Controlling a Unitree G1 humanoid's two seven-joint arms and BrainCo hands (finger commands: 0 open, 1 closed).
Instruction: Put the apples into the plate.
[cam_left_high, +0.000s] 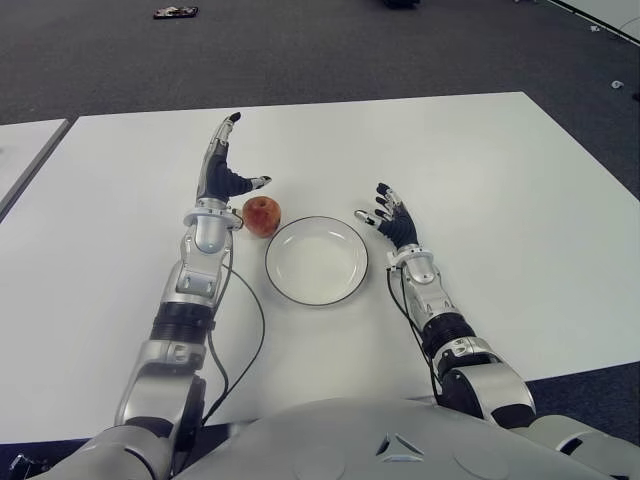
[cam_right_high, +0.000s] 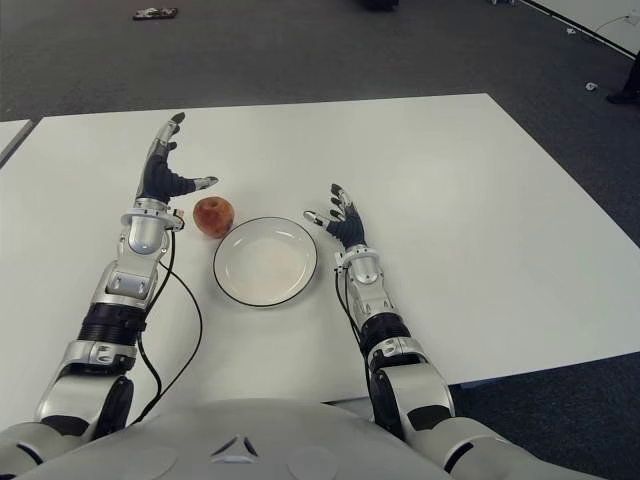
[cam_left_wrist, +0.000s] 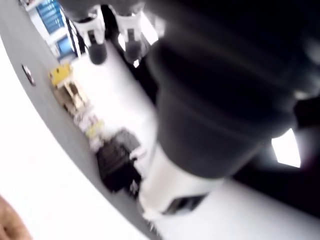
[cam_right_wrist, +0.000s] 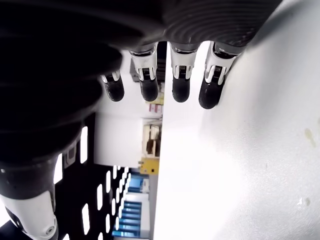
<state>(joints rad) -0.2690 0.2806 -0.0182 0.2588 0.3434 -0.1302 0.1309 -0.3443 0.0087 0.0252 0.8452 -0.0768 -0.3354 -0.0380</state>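
A red-yellow apple (cam_left_high: 262, 215) sits on the white table (cam_left_high: 480, 170), touching the left rim of the white plate (cam_left_high: 317, 260). The plate holds nothing. My left hand (cam_left_high: 228, 170) stands just left of the apple, fingers stretched upward and thumb pointing toward the fruit, holding nothing. A sliver of the apple (cam_left_wrist: 9, 225) shows at the edge of the left wrist view. My right hand (cam_left_high: 389, 220) shows beside the plate on its right, fingers spread and empty; its fingertips (cam_right_wrist: 181, 92) show in the right wrist view.
Dark carpet lies beyond the table's far edge, with a small dark object (cam_left_high: 175, 12) on it. Another white table (cam_left_high: 25, 150) stands to the left across a narrow gap.
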